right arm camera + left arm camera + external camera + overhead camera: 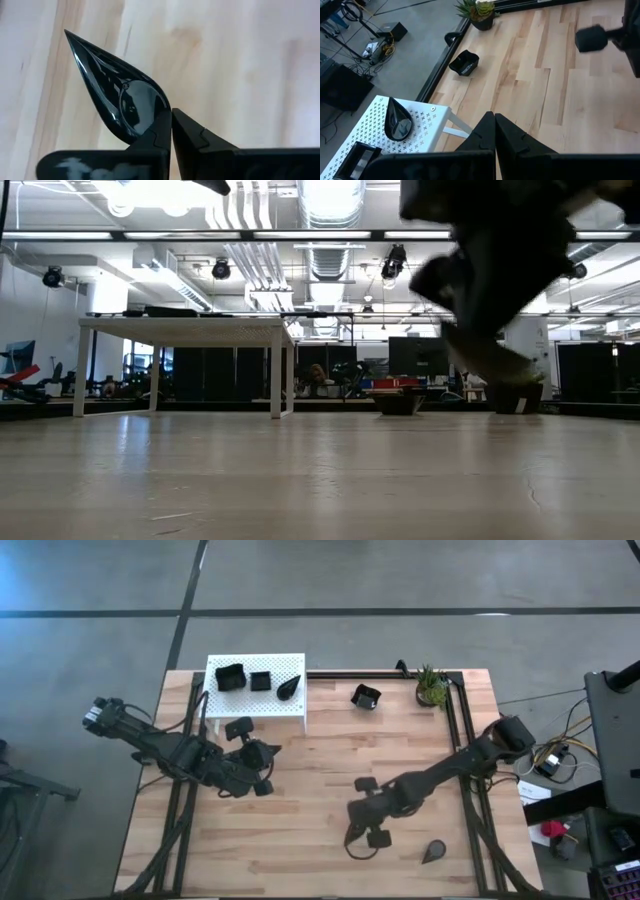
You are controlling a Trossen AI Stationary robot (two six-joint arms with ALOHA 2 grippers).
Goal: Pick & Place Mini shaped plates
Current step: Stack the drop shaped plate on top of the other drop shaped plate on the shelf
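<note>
Three glossy black mini plates [258, 680] sit on the white perforated platform [256, 698], bench's eleven o'clock; small green potted plant [431, 687] at one o'clock.

The whole light wooden table [320, 800] is viewed straight down from overhead and level from its surface; a glossy black teardrop dish [117, 95], beside the right fingers [200, 142], is seen close.

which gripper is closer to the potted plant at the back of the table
Right, by a small margin. The right gripper is near the front edge, diagonally across from the potted plant. The left gripper sits farther off, beside the white platform.
</note>
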